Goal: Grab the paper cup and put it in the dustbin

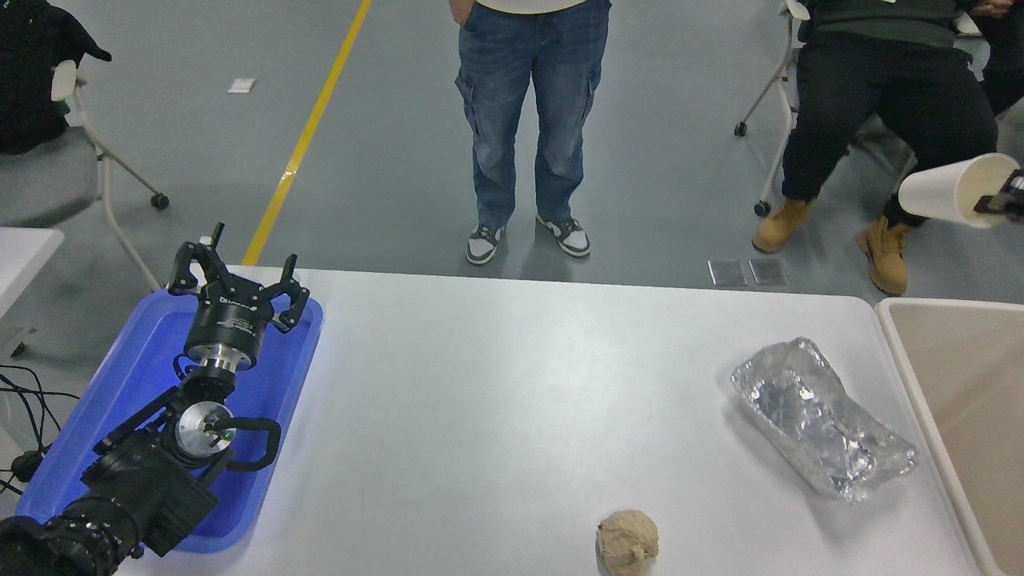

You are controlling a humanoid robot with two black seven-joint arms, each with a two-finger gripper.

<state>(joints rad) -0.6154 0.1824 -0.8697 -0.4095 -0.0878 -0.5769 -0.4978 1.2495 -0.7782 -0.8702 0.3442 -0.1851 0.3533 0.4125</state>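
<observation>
The white paper cup (948, 192) hangs on its side high at the right edge, well above the table, its cream mouth turned right. My right gripper (1006, 202) is shut on the cup's rim; only its fingertips show at the picture's edge. The beige dustbin (904, 352) stands at the table's right end, below and a little nearer than the cup. My left gripper (238, 282) is open and empty, parked over the blue tray at the lower left.
A blue tray (120, 376) lies at the left. A crinkled silver foil tray (820, 420) lies near the bin, and a crumpled tan paper ball (628, 542) at the front edge. One person (532, 120) stands and another (880, 104) sits beyond the table.
</observation>
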